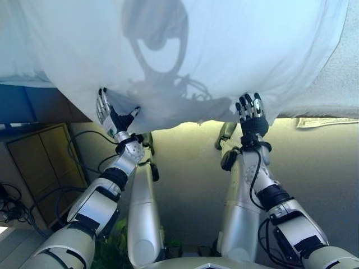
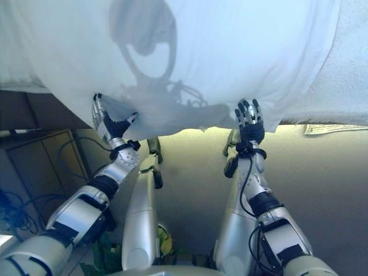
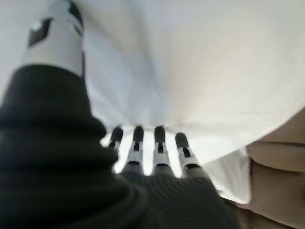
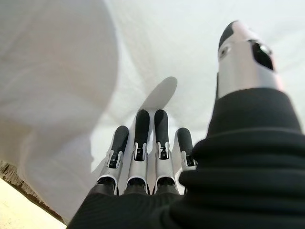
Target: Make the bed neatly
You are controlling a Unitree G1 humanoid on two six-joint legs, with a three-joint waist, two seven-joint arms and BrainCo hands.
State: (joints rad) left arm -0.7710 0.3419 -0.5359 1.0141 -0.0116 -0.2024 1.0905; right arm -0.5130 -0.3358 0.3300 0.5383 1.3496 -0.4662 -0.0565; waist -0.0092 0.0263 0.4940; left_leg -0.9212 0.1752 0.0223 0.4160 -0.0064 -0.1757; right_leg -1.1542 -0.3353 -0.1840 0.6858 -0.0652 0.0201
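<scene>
1. Beige floor lies below the bed, whose white sheet overhangs the near edge.
2. Left hand: fingers straight, holding nothing, tips touching the sheet.
3. Right hand: fingers likewise straight and empty, at the hem.
4. Sheet looks light, soft and limp; best pinched along its lower edge, behind both fingertips, by the palms.

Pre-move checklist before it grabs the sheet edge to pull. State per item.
1. Left hand at the white sheet hem: ok.
2. Right hand at the hem: ok.
3. Fingers straight, no cloth pinched yet: ok for approach, not ok for pulling.
4. Sheet edge hangs over the bed side by both palms: ok.
5. Sheet smooth further up the bed: cannot tell.
6. Hem snagged underneath: cannot tell.
</scene>
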